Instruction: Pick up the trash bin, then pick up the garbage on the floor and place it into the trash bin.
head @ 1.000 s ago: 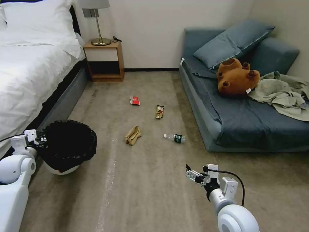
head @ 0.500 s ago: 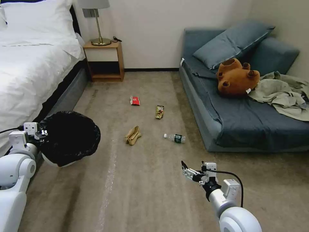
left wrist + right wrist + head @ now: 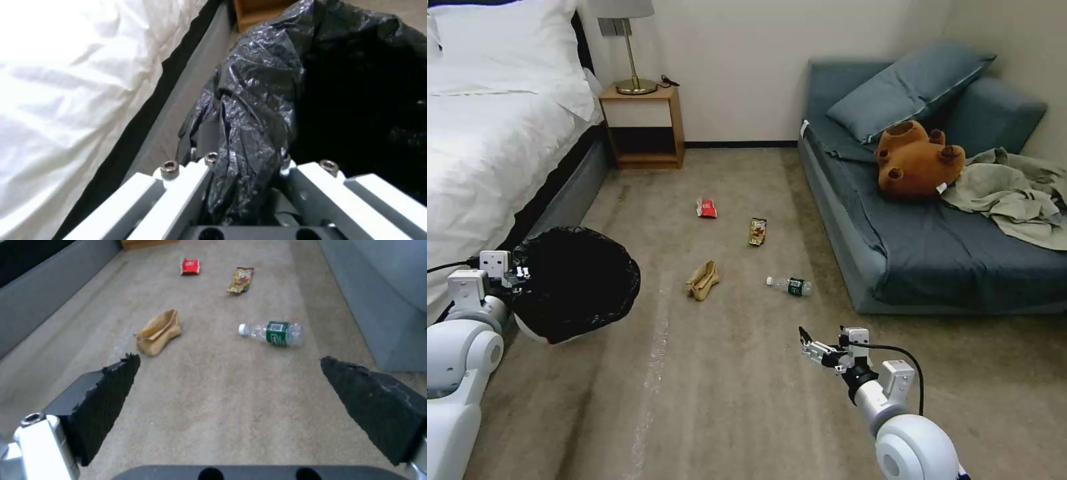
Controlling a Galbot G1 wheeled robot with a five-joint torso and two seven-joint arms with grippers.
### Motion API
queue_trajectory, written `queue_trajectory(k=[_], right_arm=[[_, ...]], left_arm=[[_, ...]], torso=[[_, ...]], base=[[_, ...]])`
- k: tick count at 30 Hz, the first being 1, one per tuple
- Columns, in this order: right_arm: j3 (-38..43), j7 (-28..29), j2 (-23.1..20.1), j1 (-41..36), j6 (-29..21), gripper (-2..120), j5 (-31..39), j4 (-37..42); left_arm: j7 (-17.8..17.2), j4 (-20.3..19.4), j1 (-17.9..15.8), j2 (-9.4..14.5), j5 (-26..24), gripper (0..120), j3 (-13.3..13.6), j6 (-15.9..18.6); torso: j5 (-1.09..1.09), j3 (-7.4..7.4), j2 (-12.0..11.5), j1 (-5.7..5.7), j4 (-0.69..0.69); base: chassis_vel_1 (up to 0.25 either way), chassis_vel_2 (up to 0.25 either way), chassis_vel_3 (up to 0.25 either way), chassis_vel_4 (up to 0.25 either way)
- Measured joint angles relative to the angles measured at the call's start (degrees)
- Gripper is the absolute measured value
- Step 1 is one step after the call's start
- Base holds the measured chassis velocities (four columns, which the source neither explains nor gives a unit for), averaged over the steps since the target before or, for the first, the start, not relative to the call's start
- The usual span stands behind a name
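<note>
Nearest you, the right gripper (image 3: 806, 341) hung low over the beige carpet floor (image 3: 727, 400), its jaws spread wide and holding nothing. The right wrist view made that plain: the two black ridged pads (image 3: 111, 386) stood far apart with bare carpet between them, a detail the head view gave you only from the side.

On your left, the left gripper (image 3: 517, 275) was clamped on the rim of the small round white trash bin lined with a crinkly black plastic bag (image 3: 577, 283). From the head view the bin sat tilted beside the white-sheeted bed (image 3: 487, 153), a sliver of its white wall showing under the bag. The left wrist view showed you what the head view hid: a bunched fold of the black bag (image 3: 249, 133) pinched between the grey fingers (image 3: 178, 186), with the bed's dark edge alongside.

Ahead of the right gripper lay the garbage, all four pieces on the floor and well apart. Closest were the crumpled tan paper bag (image 3: 702, 280) and the clear plastic bottle with a green label (image 3: 789, 285), lying on its side near the grey-blue sofa bed (image 3: 934, 253). The right wrist view showed its white cap (image 3: 242, 329) pointing toward the paper bag (image 3: 158, 331). Farther on lay the gold-brown snack wrapper (image 3: 757, 231), and farthest the red snack packet (image 3: 706, 209).

Behind everything, a wooden nightstand (image 3: 644, 127) stood against the wall.
</note>
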Motion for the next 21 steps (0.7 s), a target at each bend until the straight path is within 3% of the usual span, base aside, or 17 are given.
queue_trajectory(k=[21], right_arm=[[0.33,-0.79,-1.22,-0.36,0.98,100,-0.39,-1.17]], left_arm=[[0.42,-0.08,2.02,-0.19,-0.49,4,-1.46,0.0]], torso=[[-0.01,0.0,0.0,0.0,0.01]], base=[[0.0,0.0,0.0,0.0]])
